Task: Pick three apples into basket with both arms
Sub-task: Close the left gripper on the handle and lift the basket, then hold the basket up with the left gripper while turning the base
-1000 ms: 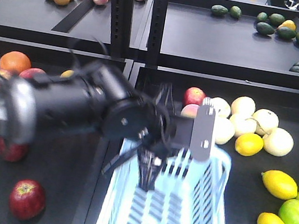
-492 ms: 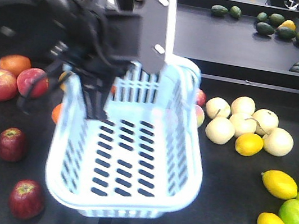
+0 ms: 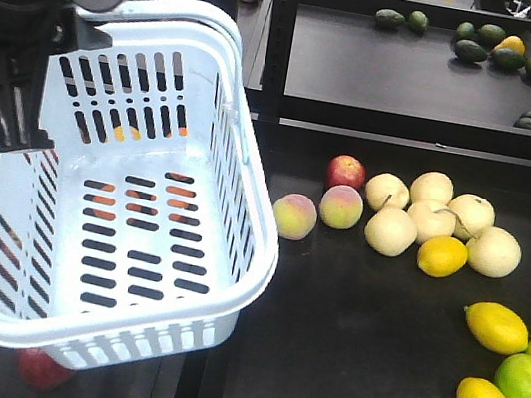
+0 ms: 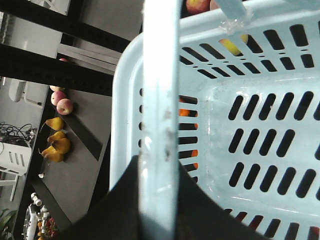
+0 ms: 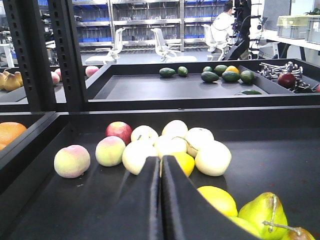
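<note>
My left gripper [image 3: 14, 117] [image 4: 160, 167] is shut on the loop handle [image 4: 161, 75] of the pale blue basket [image 3: 241, 256] and holds it lifted and tilted over the left bin. Only the slotted floor shows inside the basket [image 4: 125, 100], with orange fruit visible through the slots. One dark red apple [image 3: 38, 369] peeks out under the basket's near edge; the other apples of the left bin are hidden behind it. A red apple [image 3: 347, 171] [image 5: 119, 131] lies in the right bin. My right gripper [image 5: 161, 167] is shut on nothing, low over the right bin and pointing at the pale fruit.
The right bin holds two peaches [image 3: 294, 216], pale round fruits [image 3: 431, 220], lemons [image 3: 495, 327] and a green apple [image 3: 527, 387]. A black shelf upright [image 3: 276, 39] stands between the bins. Avocados [image 3: 491, 48] lie on the upper right shelf and pears [image 4: 54, 145] on the upper left one.
The left arm has swung the basket from the middle of the view up and to the left. It now covers the left bin's apples and oranges, and the peaches are uncovered.
</note>
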Motion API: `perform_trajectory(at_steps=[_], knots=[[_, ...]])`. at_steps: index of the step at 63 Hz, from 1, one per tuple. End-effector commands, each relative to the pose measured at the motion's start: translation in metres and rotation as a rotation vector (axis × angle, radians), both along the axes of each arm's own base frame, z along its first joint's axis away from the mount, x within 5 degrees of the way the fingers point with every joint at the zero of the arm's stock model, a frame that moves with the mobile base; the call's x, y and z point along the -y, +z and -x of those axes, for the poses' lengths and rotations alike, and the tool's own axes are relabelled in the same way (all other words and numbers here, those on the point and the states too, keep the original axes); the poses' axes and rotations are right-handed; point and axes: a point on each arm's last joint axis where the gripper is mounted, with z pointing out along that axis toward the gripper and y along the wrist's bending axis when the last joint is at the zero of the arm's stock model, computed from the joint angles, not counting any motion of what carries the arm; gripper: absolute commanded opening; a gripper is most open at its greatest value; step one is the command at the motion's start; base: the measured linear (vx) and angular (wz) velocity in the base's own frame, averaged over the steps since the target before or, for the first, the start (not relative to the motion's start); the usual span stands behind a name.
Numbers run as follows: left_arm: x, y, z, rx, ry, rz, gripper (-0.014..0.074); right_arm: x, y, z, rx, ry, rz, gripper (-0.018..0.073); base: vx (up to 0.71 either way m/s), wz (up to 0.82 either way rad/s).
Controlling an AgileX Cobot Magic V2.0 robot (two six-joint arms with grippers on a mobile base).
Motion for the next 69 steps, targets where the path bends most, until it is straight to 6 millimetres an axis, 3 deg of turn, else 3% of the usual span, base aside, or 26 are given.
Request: perform_trajectory(at_steps=[1, 69], knots=[[-0.0069, 0.0234, 0.0080, 0.104, -0.004, 0.081, -0.0008, -0.0009, 0.0035, 0.0005, 0.078, 0.010, 0.013, -0.0008, 0.00, 0.00], [-0.0067, 0.0230, 0.0078, 0.101, -0.004, 0.079, -0.0008, -0.0009, 0.0035, 0.0005, 0.078, 0.010, 0.013, -0.0008, 0.00, 0.00]])
